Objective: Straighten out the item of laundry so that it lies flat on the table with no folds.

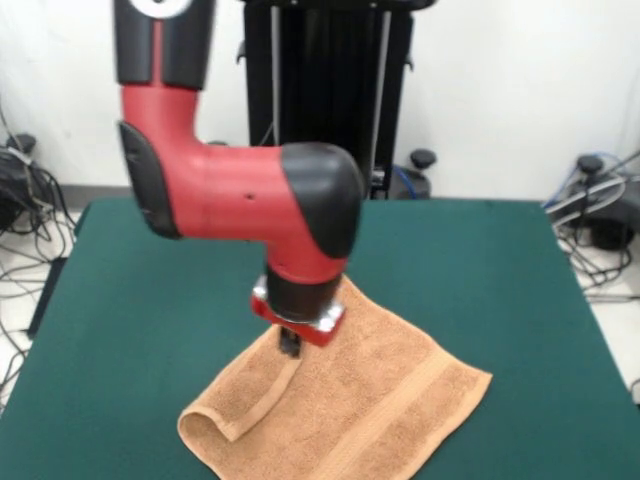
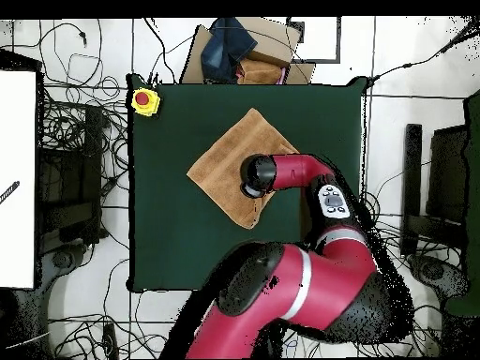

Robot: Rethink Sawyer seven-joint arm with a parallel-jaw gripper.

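The light-brown towel [image 1: 380,400] lies near the table's [image 1: 500,300] front edge in the front view, with a woven band showing. Its left part is folded over into a rolled flap that rises toward my gripper [image 1: 289,345]. The gripper points straight down at the top end of that flap and looks shut on the towel there. In the overhead view the towel [image 2: 225,155] lies as a diamond on the green table [image 2: 187,244]. The arm's wrist [image 2: 255,176] covers the towel's lower right part and hides the gripper.
A yellow box with a red button [image 2: 144,99] sits at one table corner. A cardboard box with clothes [image 2: 248,52] stands beyond the far edge. Cables lie on the floor around the table. The black pedestal [image 1: 325,90] stands behind the table.
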